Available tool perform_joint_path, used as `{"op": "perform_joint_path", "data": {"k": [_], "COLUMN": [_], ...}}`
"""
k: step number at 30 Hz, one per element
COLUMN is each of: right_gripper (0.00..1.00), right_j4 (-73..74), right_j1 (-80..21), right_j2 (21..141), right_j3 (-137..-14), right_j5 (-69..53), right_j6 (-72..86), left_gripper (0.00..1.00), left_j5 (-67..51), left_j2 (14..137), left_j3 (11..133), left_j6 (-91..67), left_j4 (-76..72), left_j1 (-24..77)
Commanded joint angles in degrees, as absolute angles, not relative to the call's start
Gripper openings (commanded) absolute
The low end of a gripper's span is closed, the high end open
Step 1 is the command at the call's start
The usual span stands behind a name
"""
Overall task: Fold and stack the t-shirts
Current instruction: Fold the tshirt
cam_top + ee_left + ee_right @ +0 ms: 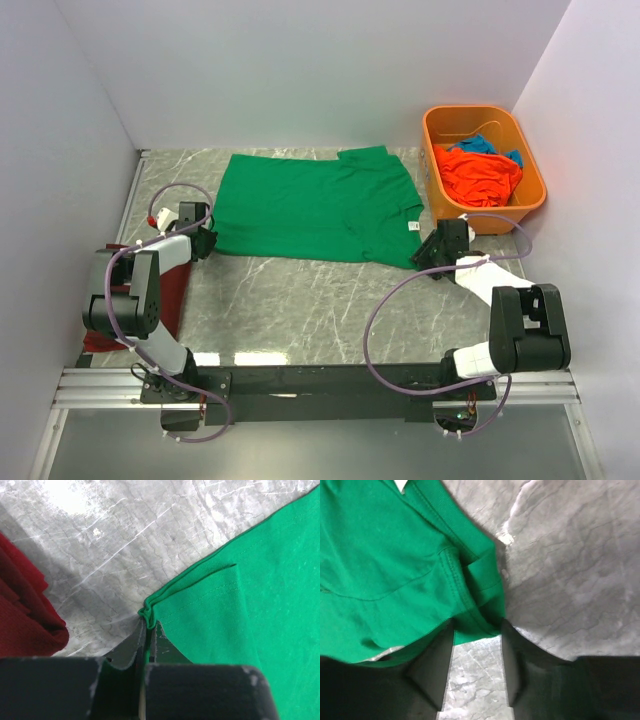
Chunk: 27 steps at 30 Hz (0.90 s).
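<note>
A bright green t-shirt (315,205) lies spread across the middle of the marble table. My left gripper (207,240) is shut on its near left corner; the left wrist view shows the bunched hem (146,611) pinched between the jaws. My right gripper (428,255) is open at the shirt's near right corner, and the green hem (480,607) lies between its fingertips (445,645). A dark red t-shirt (168,295) lies folded at the left edge under the left arm and also shows in the left wrist view (25,610). An orange t-shirt (480,175) and a blue one (482,145) lie in the tub.
A rigid orange plastic tub (530,205) stands at the back right by the wall. White walls close the table on the left, back and right. Bare marble (300,305) lies between the green shirt and the arm bases.
</note>
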<state>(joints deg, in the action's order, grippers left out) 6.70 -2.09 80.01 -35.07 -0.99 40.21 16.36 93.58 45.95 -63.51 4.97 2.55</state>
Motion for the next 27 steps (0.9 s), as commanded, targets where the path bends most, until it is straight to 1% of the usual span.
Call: {"op": "perform_joint_path", "data": {"k": [1,3,8,12,13,19,26,27], "right_gripper": [0.47,0.39,0.31,0.04,0.02,0.01,0.01,0.03], "right_j4": [5.71,6.15,7.29,10.36,11.07,15.11,18.28,18.46], "right_j1": [-1.76,-1.76,-1.76,-1.67,-1.67,-1.76,-1.32,-1.23], "right_j2": [80.33,80.77,81.74,81.47,81.3,80.51,77.35,76.91], "right_j3": [-35.94,-36.47,-38.23,-40.25,-40.69,-42.36,-40.7,-40.52], "right_j5": [2.46,2.99,2.9,5.88,6.5,9.23,9.58,9.41], "right_j6": [39.64,38.94,37.62,35.6,35.33,34.19,33.75,33.84], "left_gripper": [0.01,0.01,0.01,0.01,0.01,0.01,0.01,0.01], "left_j5": [15.12,15.03,14.94,15.12,15.12,17.58,17.84,17.84], "left_j2": [93.61,93.34,92.64,92.11,92.02,91.06,86.4,85.61], "left_j3": [45.7,45.7,46.23,46.49,46.49,47.9,45.44,45.0], "left_j6": [-62.14,-62.05,-62.23,-62.67,-62.93,-64.25,-64.51,-64.51], "left_j4": [5.1,5.18,6.68,7.82,8.17,13.97,17.05,17.49], "left_j1": [2.37,2.37,2.37,2.37,2.37,2.37,2.37,2.37]}}
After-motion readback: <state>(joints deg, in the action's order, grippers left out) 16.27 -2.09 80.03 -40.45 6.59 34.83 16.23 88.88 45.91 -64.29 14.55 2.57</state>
